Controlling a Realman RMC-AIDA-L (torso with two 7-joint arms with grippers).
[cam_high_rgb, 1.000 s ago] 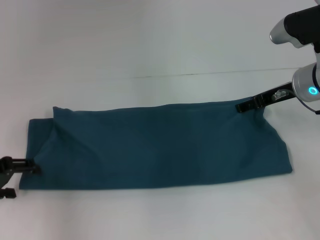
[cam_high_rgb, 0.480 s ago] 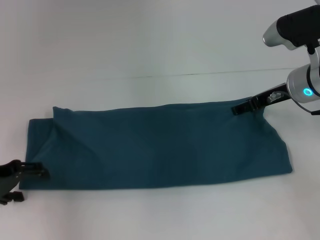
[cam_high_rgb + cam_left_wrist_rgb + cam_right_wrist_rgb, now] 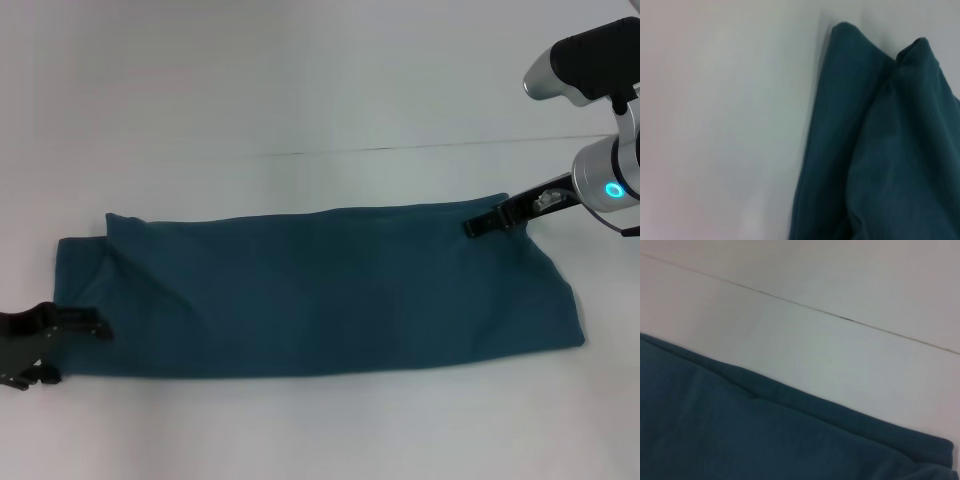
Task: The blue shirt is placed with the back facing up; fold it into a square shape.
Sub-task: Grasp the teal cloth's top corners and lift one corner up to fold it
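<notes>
Across white table (image 3: 300, 90), blue shirt (image 3: 320, 295) lies flat as long folded band. Right gripper (image 3: 485, 224) at shirt's far right corner, fingers open. Left gripper (image 3: 70, 330) at near left corner, also open, not gripping hem.

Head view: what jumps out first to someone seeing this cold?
The blue shirt, already folded into a long band, lies across the middle of the white table. The right gripper sits at the shirt's far right corner, under an arm with a glowing cyan ring. The left gripper is low at the near left end of the shirt.
</notes>
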